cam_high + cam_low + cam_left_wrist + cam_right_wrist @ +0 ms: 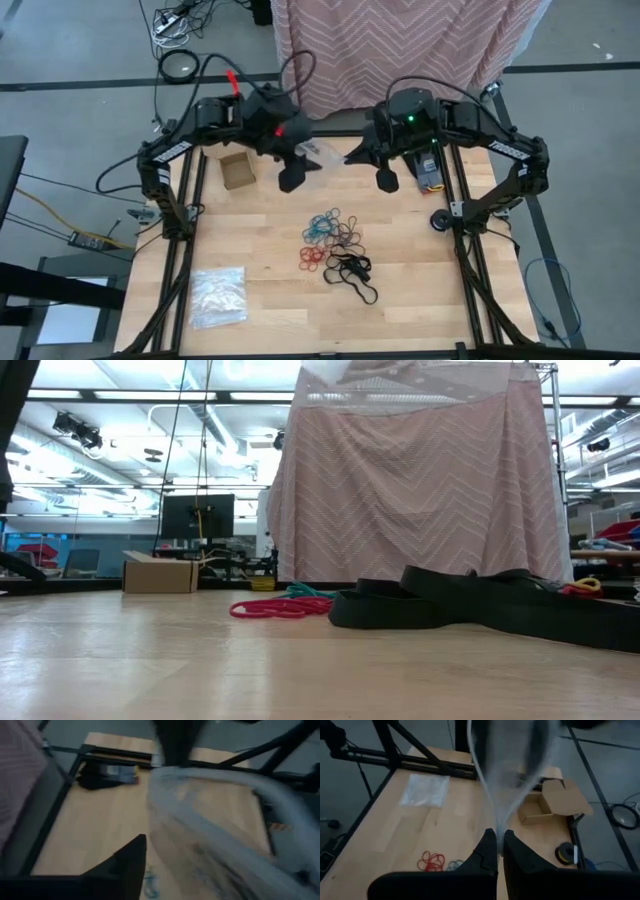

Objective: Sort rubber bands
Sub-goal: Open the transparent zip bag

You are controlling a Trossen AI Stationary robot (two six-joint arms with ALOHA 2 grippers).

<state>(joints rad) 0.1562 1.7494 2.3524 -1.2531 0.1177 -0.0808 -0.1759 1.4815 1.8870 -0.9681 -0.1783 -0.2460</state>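
Seen from above, we find the rubber bands (335, 243) heaped near the middle of the desk (420, 290): blue-teal loops toward the far side, red at the left, black ones nearest the front edge. Both arms hang over the far edge. The right gripper (500, 851) has its fingers pressed together on a clear plastic bag (507, 775); the left gripper (292, 176) stands wide beside that bag. A small cardboard box (238, 170) and a second clear bag (218, 296) lie apart
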